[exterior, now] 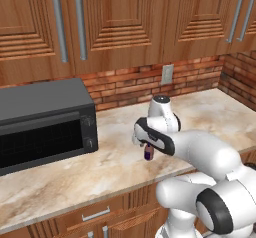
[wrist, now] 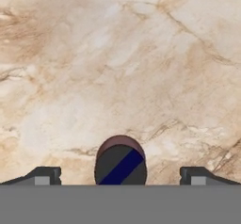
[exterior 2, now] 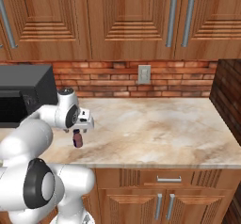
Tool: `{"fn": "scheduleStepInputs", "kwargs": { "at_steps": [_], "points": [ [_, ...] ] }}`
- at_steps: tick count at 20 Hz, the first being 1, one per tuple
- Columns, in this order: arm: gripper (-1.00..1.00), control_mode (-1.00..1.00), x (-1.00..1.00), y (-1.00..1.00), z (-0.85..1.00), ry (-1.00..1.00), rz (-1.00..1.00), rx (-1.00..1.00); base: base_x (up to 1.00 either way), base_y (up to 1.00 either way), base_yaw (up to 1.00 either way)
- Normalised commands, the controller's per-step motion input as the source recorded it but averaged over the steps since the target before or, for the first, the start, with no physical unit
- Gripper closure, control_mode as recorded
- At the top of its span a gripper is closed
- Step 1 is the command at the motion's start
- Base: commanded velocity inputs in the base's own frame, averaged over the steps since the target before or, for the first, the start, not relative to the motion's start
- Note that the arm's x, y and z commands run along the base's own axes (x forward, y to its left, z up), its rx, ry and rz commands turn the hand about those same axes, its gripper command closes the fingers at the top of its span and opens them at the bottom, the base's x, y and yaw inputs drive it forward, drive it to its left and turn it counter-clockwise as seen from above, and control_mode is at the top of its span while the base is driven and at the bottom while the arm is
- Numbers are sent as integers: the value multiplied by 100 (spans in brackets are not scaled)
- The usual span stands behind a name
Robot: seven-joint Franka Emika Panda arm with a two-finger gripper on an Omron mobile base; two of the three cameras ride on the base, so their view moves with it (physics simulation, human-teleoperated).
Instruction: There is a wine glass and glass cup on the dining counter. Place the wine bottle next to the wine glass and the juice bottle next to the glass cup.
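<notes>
Left base view: the white arm's two-finger gripper (exterior: 148,147) points down over the beige marbled stone counter (exterior: 60,179), and the small dark purple juice bottle (exterior: 148,153) stands on it right under the hand. How far the jaws stand apart cannot be told here. A large black microwave oven (exterior: 42,124) sits on the same top well off to one side of the jaws, nothing lying between it and the bottle. Behind the hand runs a red brick backsplash (exterior: 125,84) with a pale wall outlet (exterior: 167,74), and brown wooden cabinets (exterior: 117,19) with long grey handles hang above.

Right base view: the gripper (exterior 2: 77,132) again aims down, the juice bottle (exterior 2: 77,139) just beneath it on the counter (exterior 2: 160,129). The microwave (exterior 2: 23,93) stands behind the arm, and the stone beyond the jaws on the far side is bare. Wooden drawers (exterior 2: 167,179) run below the edge.

Hand view: the bottle's round dark top (wrist: 121,164), crossed by a blue stripe, sits midway between the two dark fingertips (wrist: 44,175), which stand wide to either side with stone showing between each tip and the bottle. The veined stone (wrist: 117,63) lies beyond.
</notes>
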Motion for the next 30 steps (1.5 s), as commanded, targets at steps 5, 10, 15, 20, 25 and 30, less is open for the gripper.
{"fn": "scheduleStepInputs", "kwargs": {
  "at_steps": [5, 10, 15, 20, 25, 30],
  "points": [
    [-100, -100, 0, 1, -20, -1, 0, 0, 0, 0, 0],
    [-100, -100, 1, 2, -18, -4, 0, 0, 0, 0, 0],
    [-100, -100, 5, 1, -10, -4, 0, 0, 0, 0, 0],
    [-100, -100, 3, 0, -8, -2, 0, 0, 0, 0, 0],
    [-100, -100, 4, 0, -7, 0, 0, 0, 0, 0, 0],
    [100, -100, 1, 0, -4, 0, 0, 0, 0, 0, 0]
  ]
}}
